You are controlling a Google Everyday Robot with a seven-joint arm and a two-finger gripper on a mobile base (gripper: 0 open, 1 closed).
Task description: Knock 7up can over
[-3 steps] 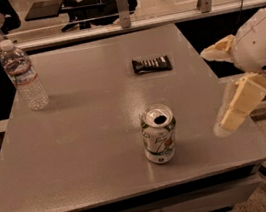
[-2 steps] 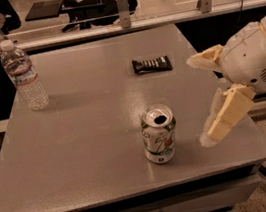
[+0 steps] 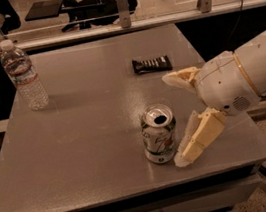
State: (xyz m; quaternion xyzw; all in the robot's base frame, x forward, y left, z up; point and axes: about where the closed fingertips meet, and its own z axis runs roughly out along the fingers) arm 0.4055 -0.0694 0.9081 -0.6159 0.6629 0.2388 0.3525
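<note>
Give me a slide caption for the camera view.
Open gripper just right of the upright 7up can, its lower finger beside the can's base, on a grey table.

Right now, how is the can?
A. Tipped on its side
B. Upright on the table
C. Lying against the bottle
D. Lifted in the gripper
B: the can stands upright on the table, open top showing, with the gripper open beside it, on the side away from the bottle.

We look down from above the near edge of the table [image 3: 80,152] toward its far edge, fairly close; the gripper [image 3: 173,119] hangs inside the right edge.
</note>
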